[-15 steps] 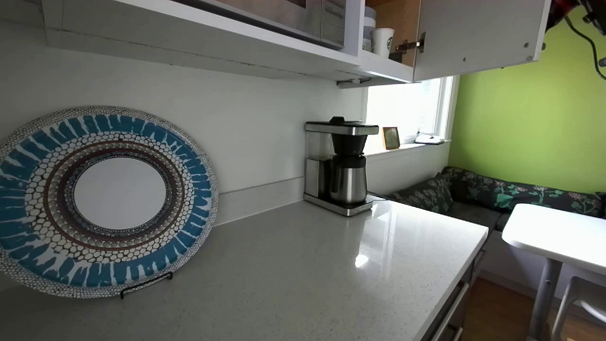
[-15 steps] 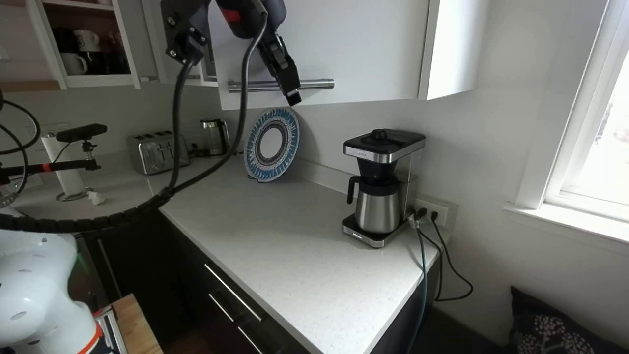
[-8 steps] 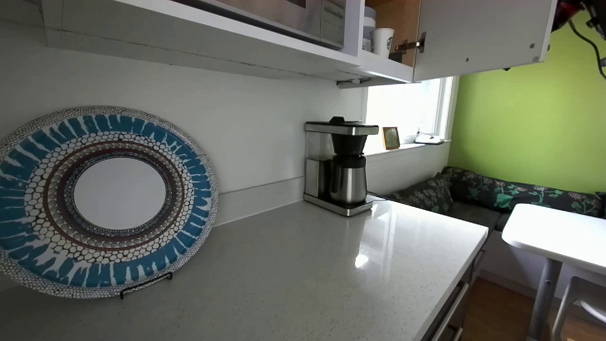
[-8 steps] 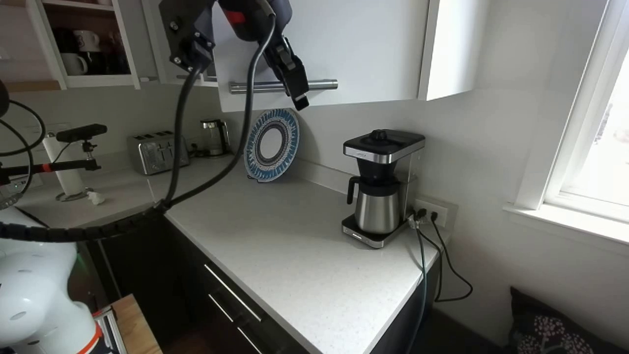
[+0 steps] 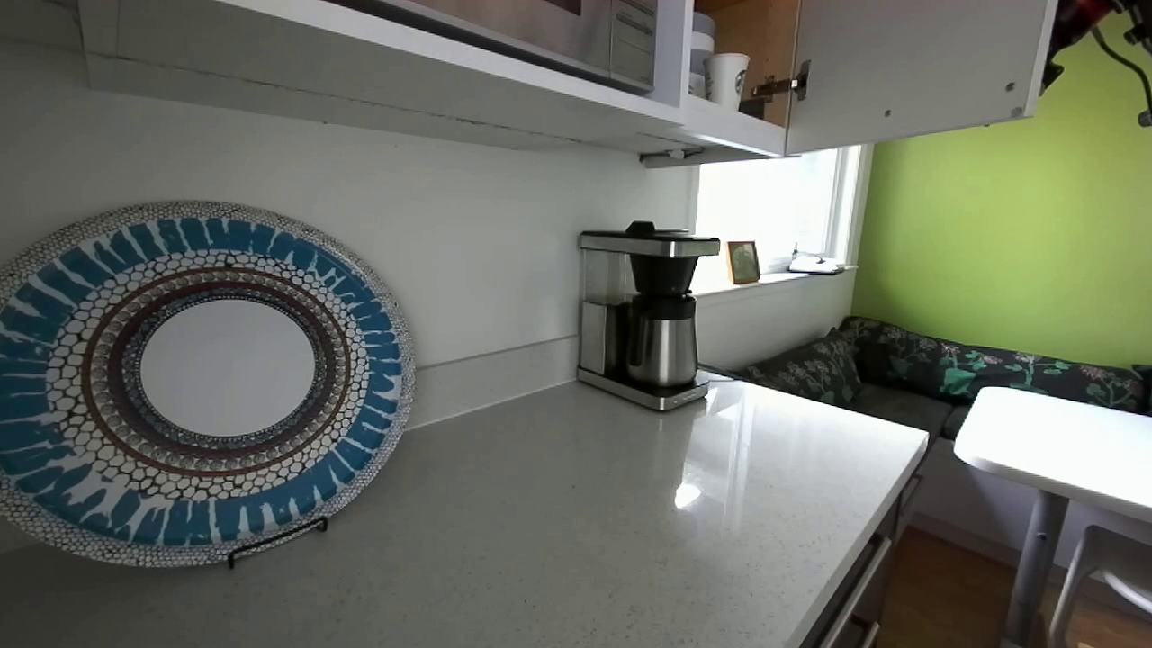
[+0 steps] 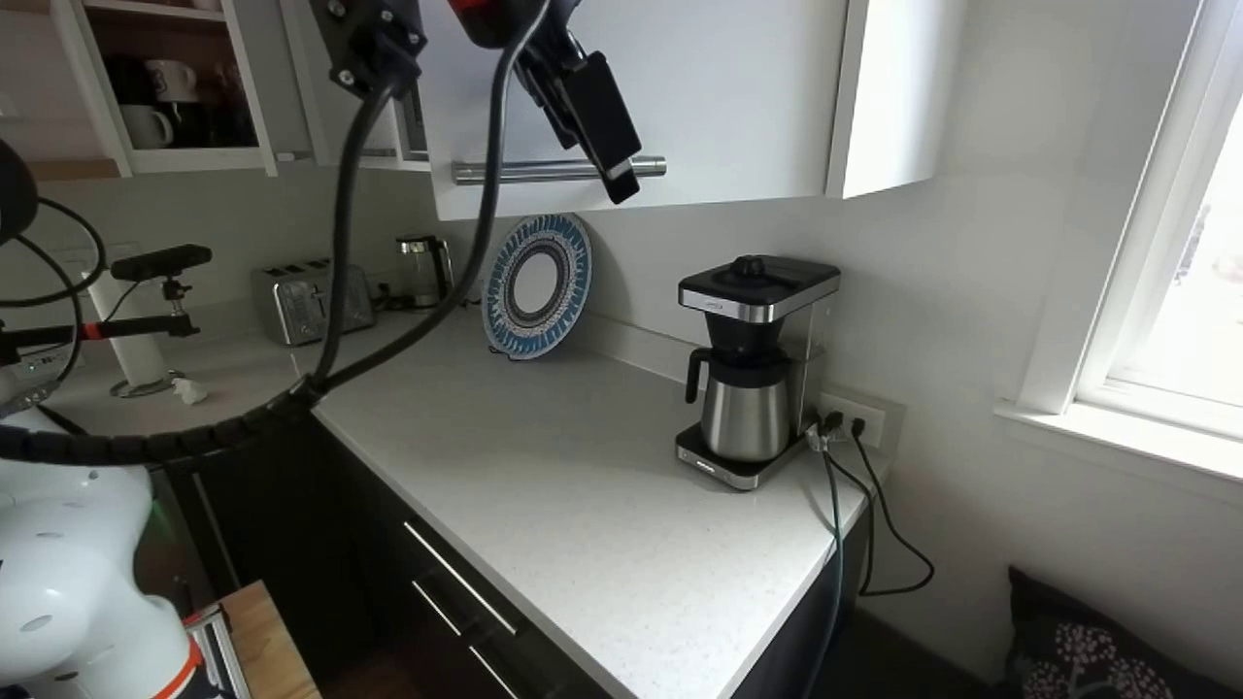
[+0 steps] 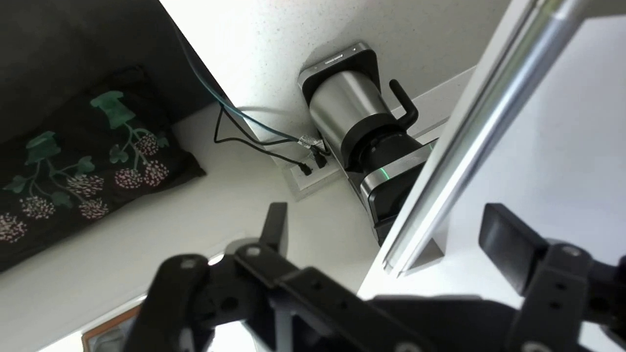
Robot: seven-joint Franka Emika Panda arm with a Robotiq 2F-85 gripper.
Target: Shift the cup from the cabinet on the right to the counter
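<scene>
Since half a second ago the gripper point(image 7: 391, 234) has moved up and toward the end of the bench point(image 6: 583, 485) nearest the window point(image 6: 1180, 320), while the door point(image 5: 918, 63), a touch wider than a second ago, now holds its angle. The gripper's fingers point(image 7: 277, 227) are released, wide apart and clasping nothing; the handle point(image 7: 470, 156) shows between them in the wrist view, but whether either finger touches the door I cannot tell. That spread likely suits nudging the door or coming round it for the cup point(image 5: 727, 81). Not yet taken, the cup stands upright at the front of the shelf point(image 5: 738, 127) in the cabinet point(image 5: 760, 36), above the bench's back edge, pale containers point(image 5: 702, 40) partly hidden behind it; the door is presumably out so that the cup's side lies bare to a grasp. Below, the coffee maker point(image 6: 748, 417) sits by the back edge near the window-end corner, probably to reach the wall outlet point(image 6: 871, 417), and a plate point(image 5: 225, 369) leans along that same edge. Setting the cup down toward the front edge would therefore seem safest.
</scene>
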